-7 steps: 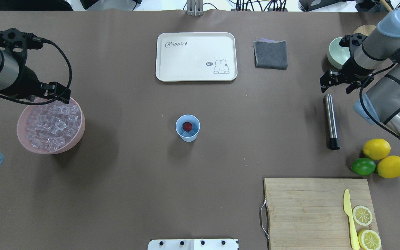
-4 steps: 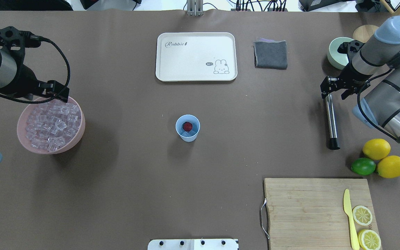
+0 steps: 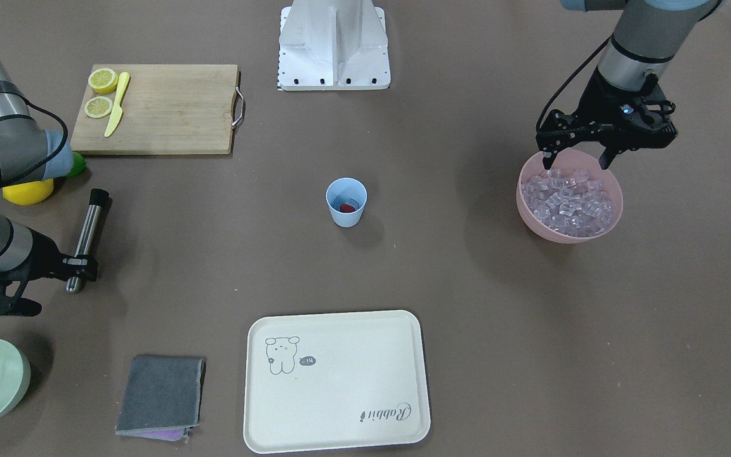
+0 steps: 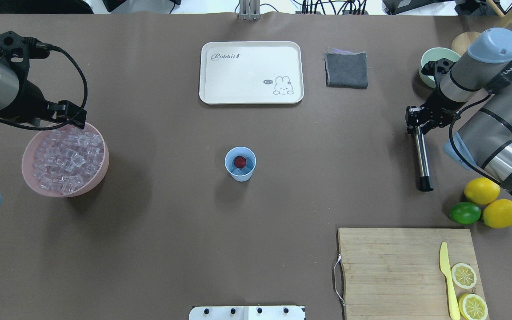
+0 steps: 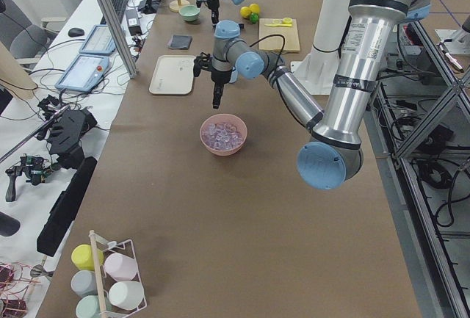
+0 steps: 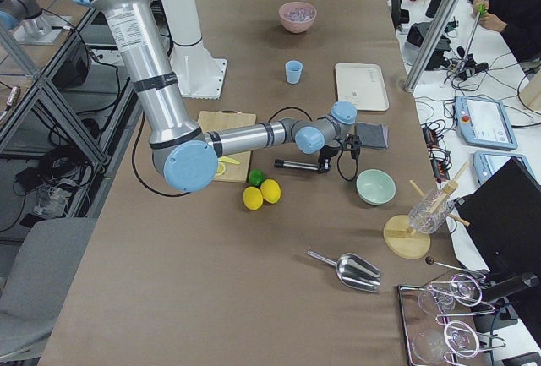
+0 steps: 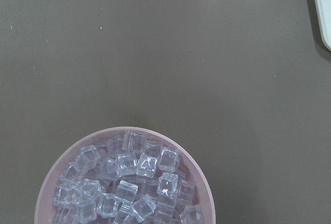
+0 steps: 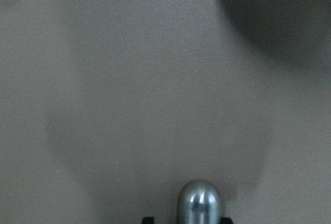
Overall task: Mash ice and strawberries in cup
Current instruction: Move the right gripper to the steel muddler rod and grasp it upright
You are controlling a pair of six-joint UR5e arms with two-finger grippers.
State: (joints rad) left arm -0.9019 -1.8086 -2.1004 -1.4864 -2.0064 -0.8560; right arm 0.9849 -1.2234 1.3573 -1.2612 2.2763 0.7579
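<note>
Exterior front-facing: left claw [image 3: 576, 162], spread wide, hovers over ice [image 3: 568, 200], cup [image 3: 346, 214] well apart.

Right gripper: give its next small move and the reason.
Probably close the right gripper on the steel muddler. It lies flat on the table, its rounded tip between the jaws with a gap showing, and the cup already holds a strawberry and ice.

The table [image 4: 149, 222] is lit brightly and evenly from above. Soft, diffuse shadows are cast beside the cup [image 4: 240, 177] and the pink bowl [image 4: 104, 166]. The right wrist view is dim and blurred, and a bright highlight is seen on the metal rod [image 8: 199, 203].
</note>
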